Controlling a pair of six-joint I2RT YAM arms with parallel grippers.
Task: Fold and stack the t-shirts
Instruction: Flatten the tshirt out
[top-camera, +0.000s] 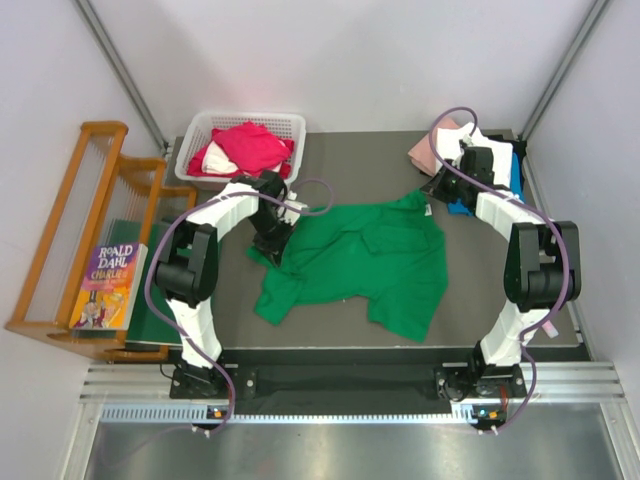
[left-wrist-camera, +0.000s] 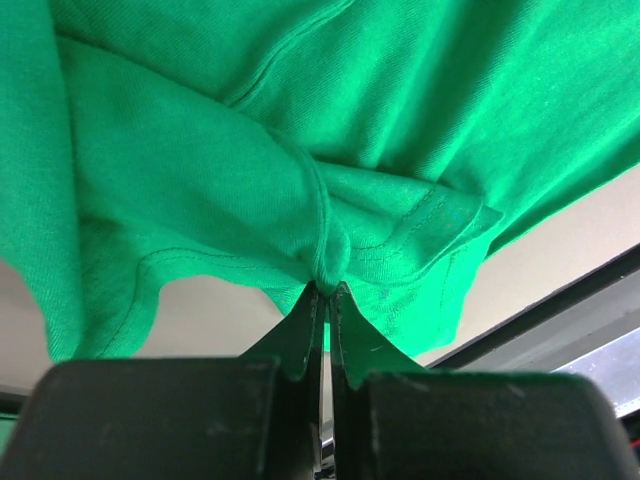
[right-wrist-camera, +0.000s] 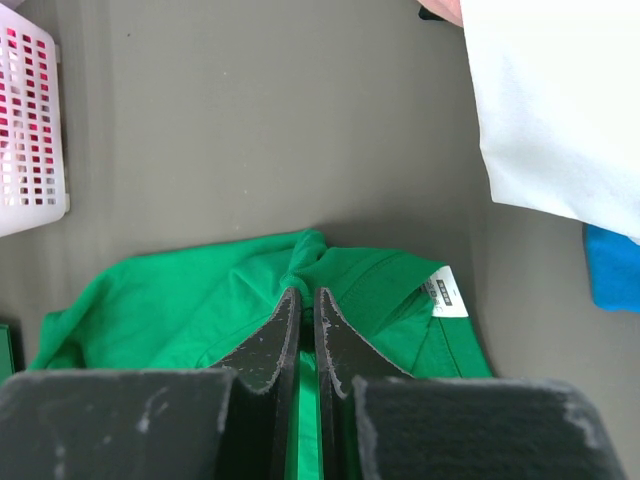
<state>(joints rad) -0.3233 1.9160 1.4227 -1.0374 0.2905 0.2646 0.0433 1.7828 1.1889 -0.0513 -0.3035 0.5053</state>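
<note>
A bright green t-shirt (top-camera: 370, 260) lies crumpled on the dark table mat. My left gripper (top-camera: 271, 238) is shut on a bunched fold at its left edge, and in the left wrist view the cloth (left-wrist-camera: 200, 150) hangs from the pinched fingertips (left-wrist-camera: 327, 291). My right gripper (top-camera: 436, 187) is shut on the shirt's collar area (right-wrist-camera: 180, 310), left of the white neck label (right-wrist-camera: 443, 293). A red t-shirt (top-camera: 250, 148) lies in the white basket (top-camera: 290, 120). Pink (top-camera: 425, 150), white (right-wrist-camera: 560, 100) and blue (right-wrist-camera: 612, 270) t-shirts lie at the back right.
A wooden rack (top-camera: 90, 230) stands on the left, with a Roald Dahl book (top-camera: 108, 285) and a darker green mat (top-camera: 150, 322) beside it. The basket's wall (right-wrist-camera: 30, 120) shows at the left of the right wrist view. Metal rails run along the near table edge.
</note>
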